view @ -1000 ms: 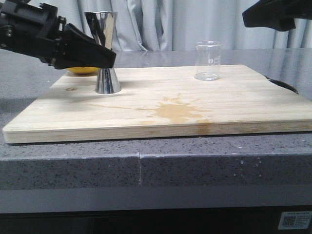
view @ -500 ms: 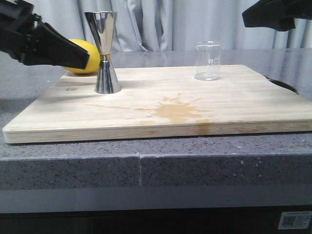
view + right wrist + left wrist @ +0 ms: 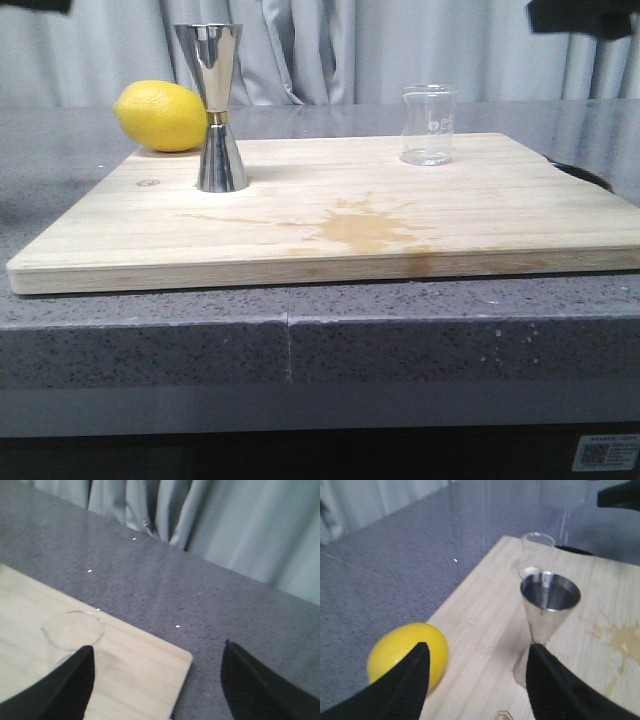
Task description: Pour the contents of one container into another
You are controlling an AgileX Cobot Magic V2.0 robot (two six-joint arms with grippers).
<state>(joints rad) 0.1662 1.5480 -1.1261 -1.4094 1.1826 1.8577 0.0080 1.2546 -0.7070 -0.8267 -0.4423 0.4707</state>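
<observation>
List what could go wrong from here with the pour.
The jigger is tall on a narrow base; a nudge from the open left gripper, now off to the left of it, may well topple it. The lemon lies close beside it, crowding any approach. The glass beaker is clear and faint from the right wrist, so the open right gripper may misjudge its rim.

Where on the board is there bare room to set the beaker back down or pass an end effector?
Free: the board between jigger and beaker, and its front strip, though the middle is stained. Crowded: the left rear corner, with the lemon close behind the jigger.
</observation>
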